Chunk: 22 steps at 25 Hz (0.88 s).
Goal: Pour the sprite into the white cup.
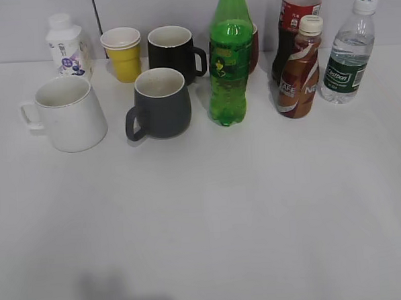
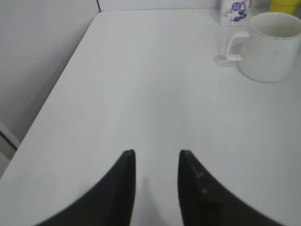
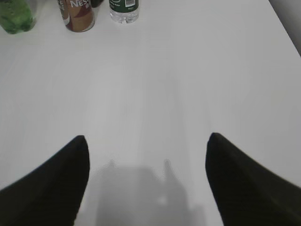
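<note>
The sprite (image 1: 230, 61), a tall green bottle with a green-and-yellow label, stands upright at the table's back centre; its base shows in the right wrist view (image 3: 16, 18) at top left. The white cup (image 1: 69, 114), a large white mug with its handle to the left, stands at the left and shows in the left wrist view (image 2: 269, 46) at top right. My left gripper (image 2: 156, 153) is open and empty over bare table, well short of the cup. My right gripper (image 3: 148, 139) is wide open and empty, far from the bottles. Neither gripper shows in the exterior view.
A dark grey mug (image 1: 159, 104), a black mug (image 1: 174, 52), a yellow paper cup (image 1: 123, 54) and a small white bottle (image 1: 68, 46) stand at the back. A brown coffee bottle (image 1: 300, 69), a cola bottle (image 1: 293, 24) and a clear water bottle (image 1: 347, 55) stand at the right. The table's left edge (image 2: 56, 94) is near.
</note>
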Each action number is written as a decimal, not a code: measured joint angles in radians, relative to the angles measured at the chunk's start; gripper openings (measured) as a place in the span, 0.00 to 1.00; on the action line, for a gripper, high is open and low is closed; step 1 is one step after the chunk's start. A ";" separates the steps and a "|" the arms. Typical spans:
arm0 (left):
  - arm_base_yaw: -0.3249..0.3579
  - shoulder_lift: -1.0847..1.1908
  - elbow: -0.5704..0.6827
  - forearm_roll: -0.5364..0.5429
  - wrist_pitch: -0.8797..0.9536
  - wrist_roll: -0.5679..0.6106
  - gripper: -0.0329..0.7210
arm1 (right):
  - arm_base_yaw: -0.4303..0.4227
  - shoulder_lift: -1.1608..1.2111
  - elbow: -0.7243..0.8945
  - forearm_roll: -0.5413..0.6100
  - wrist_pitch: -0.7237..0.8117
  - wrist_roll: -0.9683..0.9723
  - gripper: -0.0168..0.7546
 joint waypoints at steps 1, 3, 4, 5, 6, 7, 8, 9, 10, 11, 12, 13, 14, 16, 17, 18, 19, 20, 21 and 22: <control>0.000 0.000 0.000 0.000 0.000 0.000 0.37 | 0.000 0.000 0.000 0.000 0.000 0.000 0.77; 0.000 0.000 0.000 0.000 0.000 0.000 0.37 | 0.000 0.000 0.000 0.000 0.000 0.000 0.77; 0.000 0.000 0.000 0.000 0.000 0.000 0.37 | 0.000 0.000 0.000 0.000 0.000 0.000 0.77; 0.000 0.000 0.000 0.000 0.000 0.000 0.37 | 0.000 0.000 0.000 0.000 0.000 0.000 0.77; 0.000 0.000 0.000 0.000 0.000 0.000 0.37 | 0.000 0.000 0.000 0.000 0.000 0.000 0.77; 0.000 0.000 0.000 0.000 0.000 0.000 0.37 | 0.000 0.000 0.000 0.000 0.000 0.000 0.77; 0.000 0.000 0.000 0.000 0.000 0.000 0.37 | 0.000 0.000 0.000 0.000 0.000 0.000 0.77; 0.000 0.000 0.000 0.000 0.000 0.000 0.37 | 0.000 0.000 0.000 0.000 0.000 0.000 0.77; 0.000 0.000 0.000 0.000 0.000 0.000 0.37 | 0.000 0.000 0.000 0.000 0.000 0.000 0.77; 0.000 0.000 0.000 0.000 0.000 0.000 0.37 | 0.000 0.000 0.000 0.000 0.000 0.000 0.77; 0.000 0.000 0.000 0.000 0.000 0.000 0.37 | 0.000 0.000 0.000 0.000 0.000 0.000 0.77; 0.000 0.000 0.000 0.000 0.000 0.000 0.37 | 0.000 0.000 0.000 0.000 0.000 0.000 0.77; 0.000 0.000 0.000 0.000 0.000 0.000 0.37 | 0.000 0.000 0.000 0.000 0.000 0.000 0.77; 0.000 0.000 0.000 0.000 0.000 0.000 0.37 | 0.000 0.000 0.000 0.000 0.000 0.000 0.77; 0.000 0.000 0.000 0.000 0.000 0.000 0.37 | 0.000 0.000 0.000 0.000 0.000 0.000 0.77; 0.000 0.000 0.000 0.000 0.000 0.000 0.37 | 0.000 0.000 0.000 0.000 0.000 0.000 0.77; 0.000 0.000 0.000 0.000 0.000 0.000 0.37 | 0.000 0.000 0.000 0.000 0.000 0.000 0.77; 0.000 0.000 0.000 0.000 0.000 0.000 0.37 | 0.000 0.000 0.000 0.000 0.000 0.000 0.77; 0.000 0.000 0.000 0.000 0.000 0.000 0.37 | 0.000 0.000 0.000 0.000 0.000 0.000 0.77; 0.000 0.000 0.000 0.000 0.000 0.000 0.37 | 0.000 0.000 0.000 0.000 0.000 0.000 0.77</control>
